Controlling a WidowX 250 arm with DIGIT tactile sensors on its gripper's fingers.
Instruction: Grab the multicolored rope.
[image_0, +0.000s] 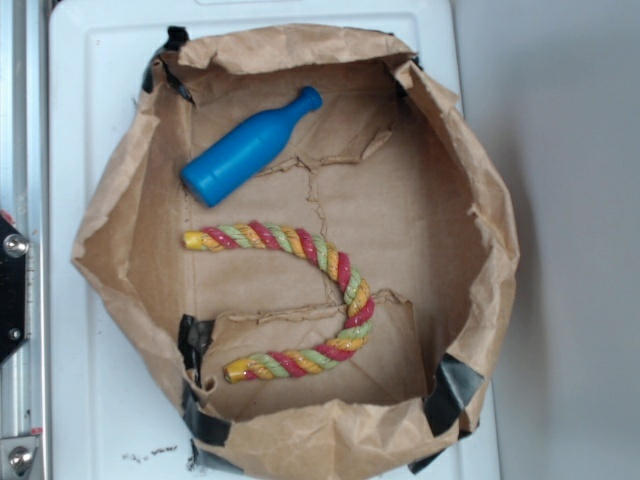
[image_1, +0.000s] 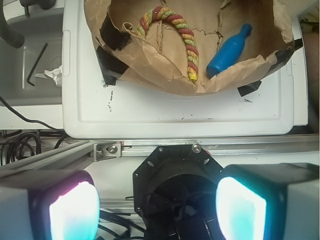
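Observation:
The multicolored rope (image_0: 320, 270) lies bent in a U on the floor of a brown paper tray (image_0: 110, 200), its red, yellow and pale green strands ending in yellow caps at the left. In the wrist view the multicolored rope (image_1: 187, 42) shows far off at the top. My gripper (image_1: 157, 210) is open, its two glowing pads (image_1: 72, 212) wide apart with nothing between them. It hovers over the robot's black base mount (image_1: 177, 175), well short of the tray. The gripper does not show in the exterior view.
A blue bottle (image_0: 245, 150) lies in the tray above the rope, and the blue bottle (image_1: 230, 50) sits right of the rope in the wrist view. The tray rests on a white board (image_1: 175, 112). An aluminium rail (image_1: 150, 147) and black cables (image_1: 20, 142) lie near the base.

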